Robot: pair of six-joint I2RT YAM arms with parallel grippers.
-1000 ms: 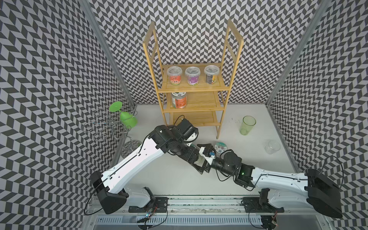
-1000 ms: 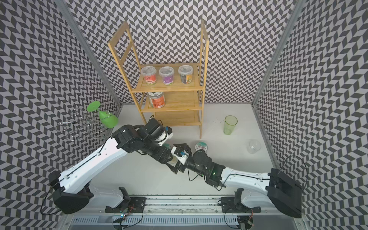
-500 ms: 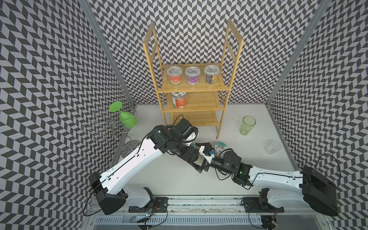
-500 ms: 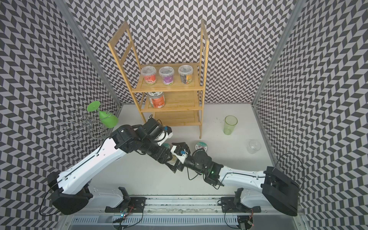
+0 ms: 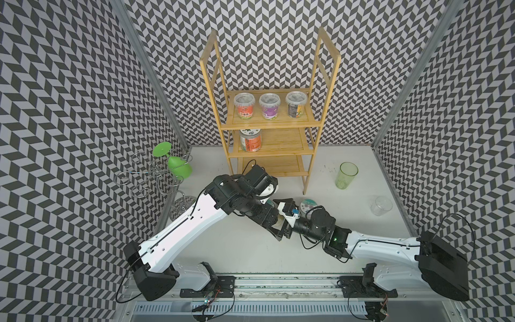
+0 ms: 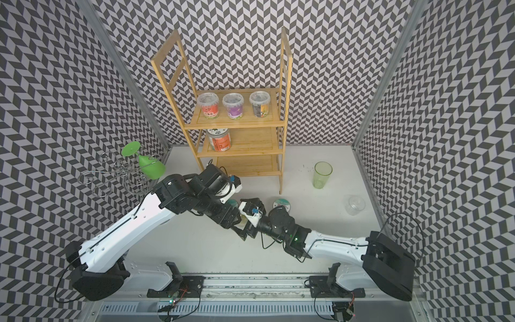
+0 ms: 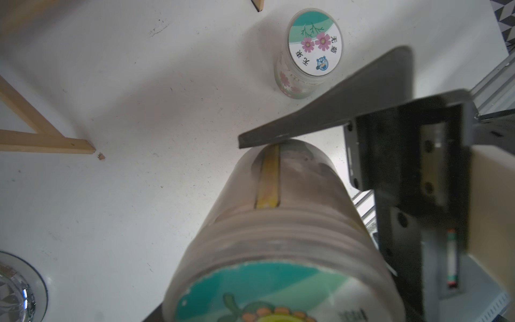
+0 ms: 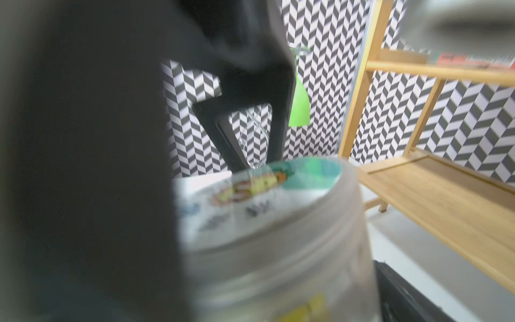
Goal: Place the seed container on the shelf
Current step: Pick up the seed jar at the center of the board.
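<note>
right arm has crept in; right gripper (image 6: pixel 248 218) jaws wide, straddling seed container (image 7: pixel 278 223); left gripper (image 5: pixel 271 220) grips it; handover looks near; shelf (image 5: pixel 281 139) beyond both grippers

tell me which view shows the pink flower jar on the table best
The left wrist view: the pink flower jar stands whole and sharp there, its lid label clear. In both top views the jar is small and partly behind the right arm. The right wrist view does not show it.
</note>
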